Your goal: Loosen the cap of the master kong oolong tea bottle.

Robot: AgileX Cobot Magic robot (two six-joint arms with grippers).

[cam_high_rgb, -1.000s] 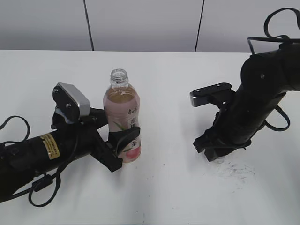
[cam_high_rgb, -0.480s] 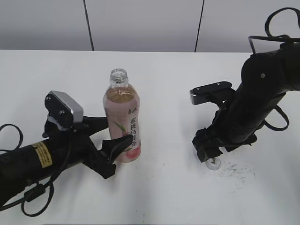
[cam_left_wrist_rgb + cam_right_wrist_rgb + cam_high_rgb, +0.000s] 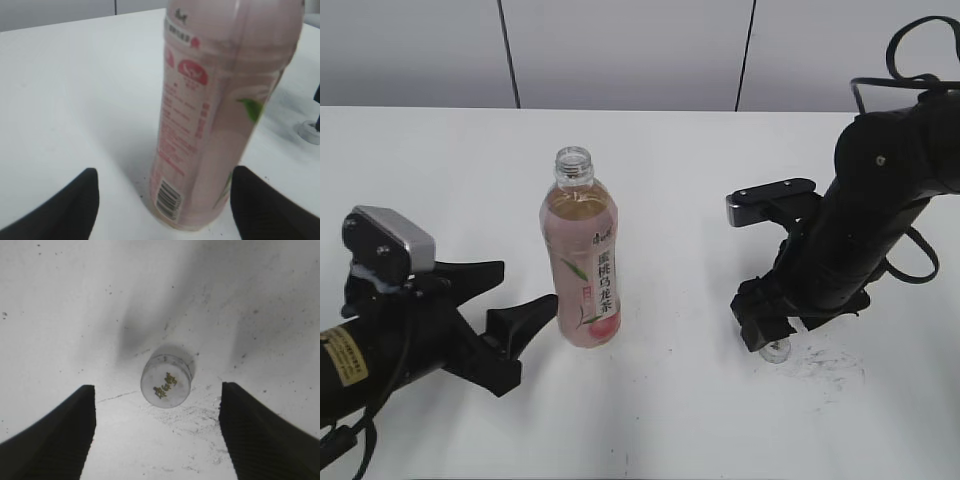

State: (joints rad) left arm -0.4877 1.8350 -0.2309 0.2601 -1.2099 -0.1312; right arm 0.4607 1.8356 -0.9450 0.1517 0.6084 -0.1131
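From outside, the bottle (image 3: 581, 262) stands uncapped on the white table (image 3: 670, 420), grey wall panels behind. The left gripper (image 3: 505, 300) gapes beside it, released. The left wrist shows the bottle (image 3: 220, 120) free between the jaws. The right wrist shows the right gripper (image 3: 156, 435) spread over the cap (image 3: 166, 380) — set down on scuffed tabletop.

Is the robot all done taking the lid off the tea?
Nearly. The cap is off, lying on the table between the open right gripper. The tea bottle stands upright, neck bare. The left gripper is open, clear of it. Only pulling away looks left.
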